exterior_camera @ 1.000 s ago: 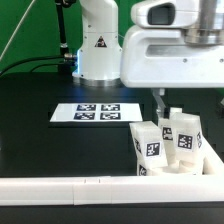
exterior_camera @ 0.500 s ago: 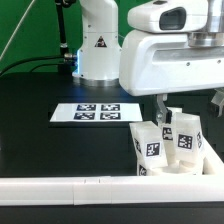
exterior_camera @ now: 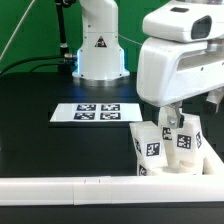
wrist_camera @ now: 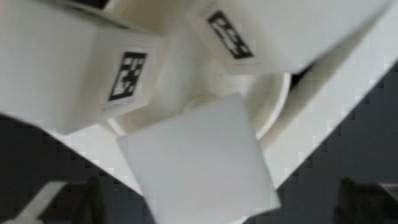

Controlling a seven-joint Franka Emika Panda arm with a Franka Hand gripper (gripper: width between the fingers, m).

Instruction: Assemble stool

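White leg blocks (exterior_camera: pixel 168 140): you see them standing clustered against the border rail (exterior_camera: pixel 60 187) at the exterior view's right.
Seat disc (wrist_camera: pixel 270 100): lies under the blocks.
Jaws (exterior_camera: pixel 172 118): spread fully, gripping nothing, just above the blocks.
Worktop (exterior_camera: pixel 40 140): black.

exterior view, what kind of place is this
Likely a robotics lab test bench: a black table with a fixed marker board, a robot arm, and tagged white leg blocks.
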